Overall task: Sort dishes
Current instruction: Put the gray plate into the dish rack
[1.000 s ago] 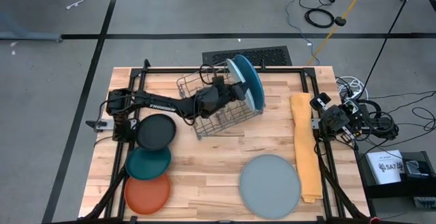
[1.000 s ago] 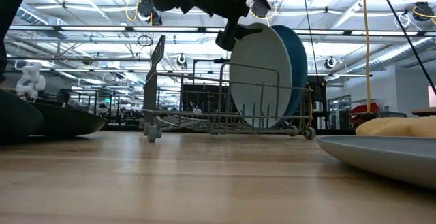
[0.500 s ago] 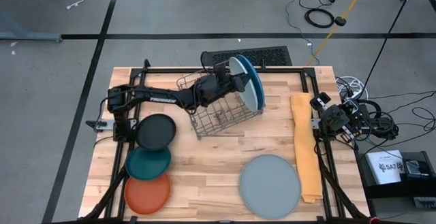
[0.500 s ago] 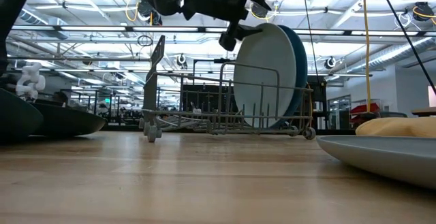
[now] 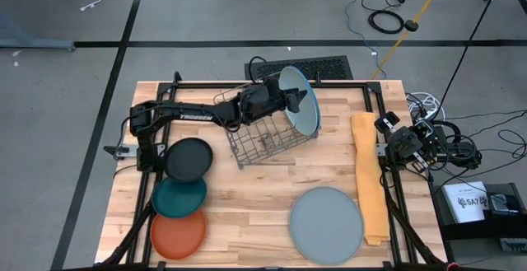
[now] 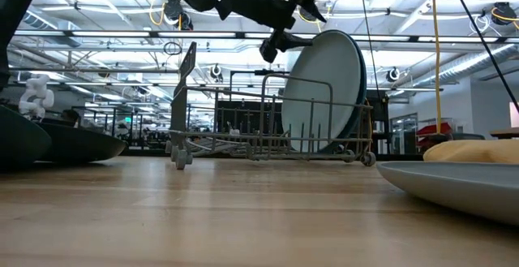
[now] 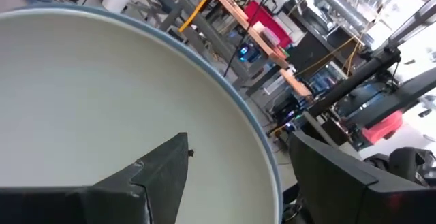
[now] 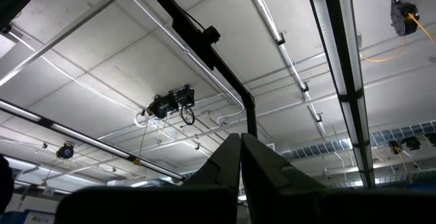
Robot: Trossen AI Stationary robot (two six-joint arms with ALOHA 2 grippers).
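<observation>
Our left gripper is part open beside the round light blue plastic plate, both fingers on the same side, plate upright in the grey wire rack; no pinch. Right gripper is parked off-table, fingers pressed together.

Colours, high view: plate in rack light blue w/ darker blue rim; rack grey wire. Large flat plate grey. Small plates: black, teal, orange. Cloth yellow-orange. Desk pale wood, plank pattern. Arms dark.
</observation>
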